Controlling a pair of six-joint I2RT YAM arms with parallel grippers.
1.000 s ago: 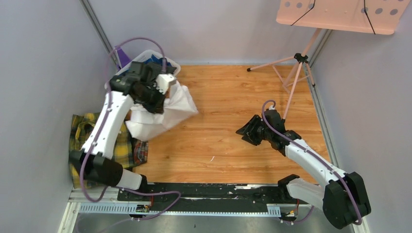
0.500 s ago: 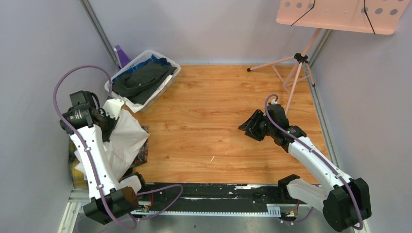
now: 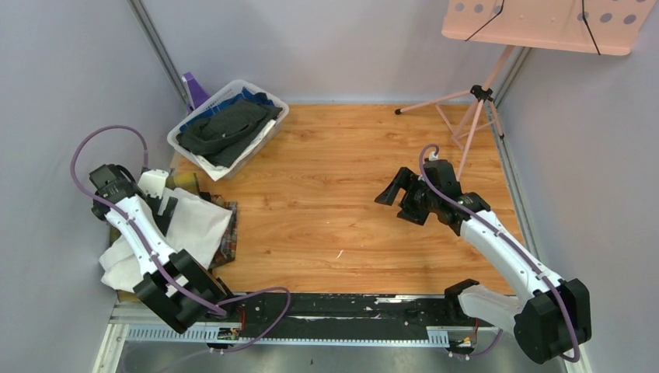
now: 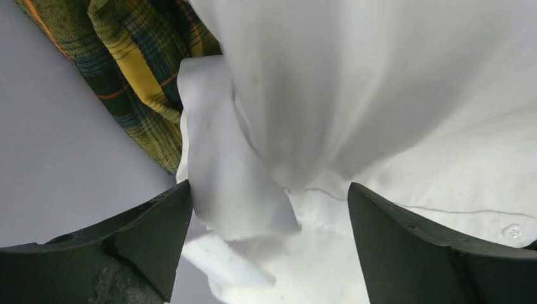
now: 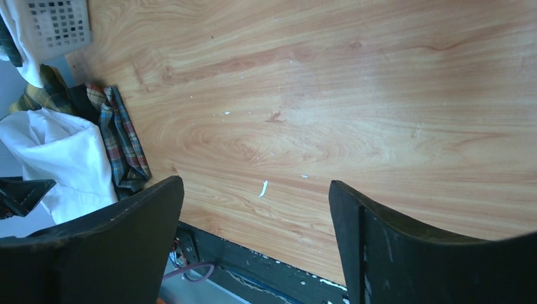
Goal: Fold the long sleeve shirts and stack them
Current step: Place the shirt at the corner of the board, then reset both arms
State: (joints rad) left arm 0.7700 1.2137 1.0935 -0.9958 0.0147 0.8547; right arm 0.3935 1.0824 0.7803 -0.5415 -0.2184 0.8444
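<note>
Top view: white shirt (image 3: pixel 198 225) bunched at left of frame, on plaid shirts (image 3: pixel 227 239); left gripper (image 3: pixel 165 206) over it. Left wrist: jaws wide; white cloth loose between, unclamped. Right wrist: right gripper (image 5: pixel 254 183) wide, holding nothing, above wooden counter (image 5: pixel 316 95).

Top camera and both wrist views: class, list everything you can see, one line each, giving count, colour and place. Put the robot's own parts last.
white shirt: one, white, left edge of the table, lying on the plaid shirts
plaid shirts: two, one yellow and dark green, one red and blue-green, left edge, mostly under the white shirt
basket: one, white, far left corner of the table
dark clothes: a pile, dark grey, inside the basket
purple object: one, purple, behind the basket, too hidden to identify
music stand: one, pink, far right corner
table: one, light wood, under everything
left gripper: one, black, open over the white shirt
right gripper: one, black, open above bare wood
</note>
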